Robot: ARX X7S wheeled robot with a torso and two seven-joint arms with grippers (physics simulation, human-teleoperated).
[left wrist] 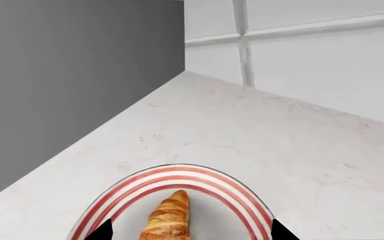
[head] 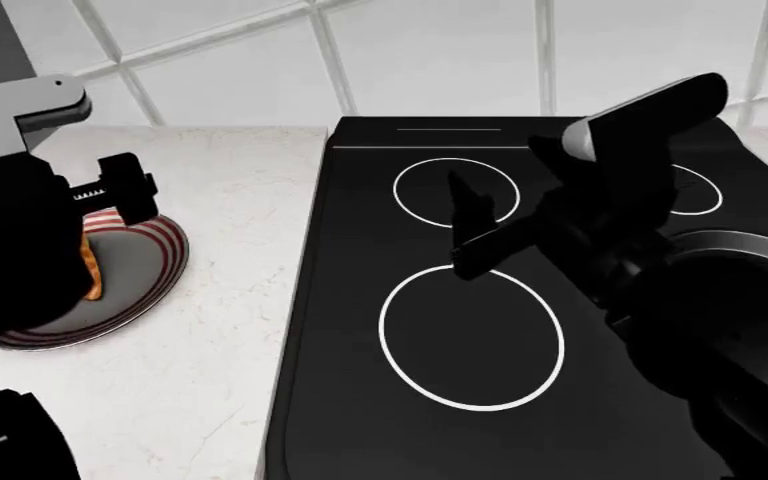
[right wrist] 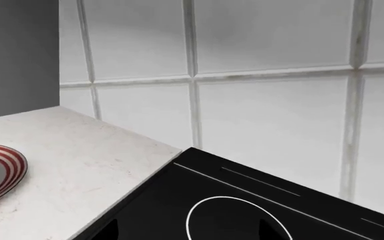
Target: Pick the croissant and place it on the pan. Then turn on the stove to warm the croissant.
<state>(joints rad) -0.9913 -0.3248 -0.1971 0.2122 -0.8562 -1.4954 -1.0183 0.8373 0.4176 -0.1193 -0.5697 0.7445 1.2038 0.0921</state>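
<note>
Lying on a red-striped plate [left wrist: 213, 187] at the lower middle of the left wrist frame, the croissant [left wrist: 170, 219] is seen between the spread fingertips of the left gripper [left wrist: 192, 231], untouched. At head-view center, the right gripper [head: 471, 235] is held wide above the stove [head: 357, 330]. The pan [head: 738, 250] is partly hidden at right.

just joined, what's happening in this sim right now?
The left gripper is poised over the croissant, which lies on the red-striped plate on the counter beside the stove. Its fingers sit either side of the pastry, open, not gripping. The right gripper hangs open above the burners. The pan waits at the stove's right, mostly hidden by that arm.
</note>
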